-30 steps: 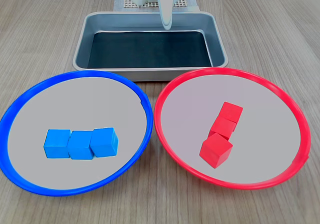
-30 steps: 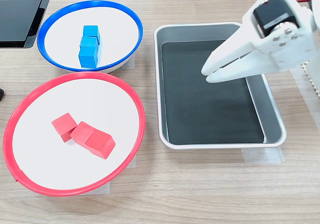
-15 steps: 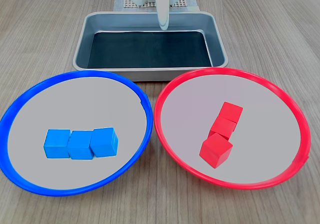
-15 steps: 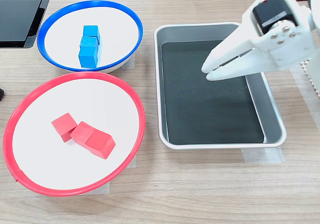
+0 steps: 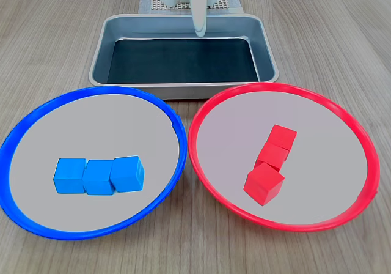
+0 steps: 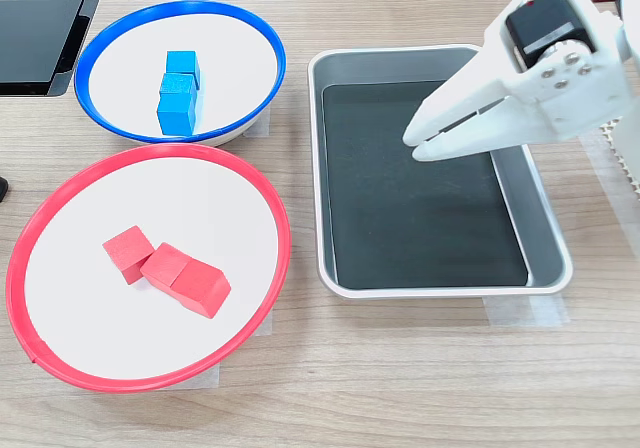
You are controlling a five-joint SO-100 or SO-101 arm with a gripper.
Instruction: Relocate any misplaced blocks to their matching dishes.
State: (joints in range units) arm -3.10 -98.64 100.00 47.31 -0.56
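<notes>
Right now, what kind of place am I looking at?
Probably a robotics test bench, not a kitchen: a white gripper hangs over a metal tray on a wood-grain table, with colour-sorted cubes in a blue-rimmed plate and red-rimmed plate.

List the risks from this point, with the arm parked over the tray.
1. All three blue cubes sit in the blue plate and all three red cubes in the red plate, so any further grab would likely unsort them.
2. The gripper hangs over the tray; a low sweep towards the plates might clip its rim.
</notes>
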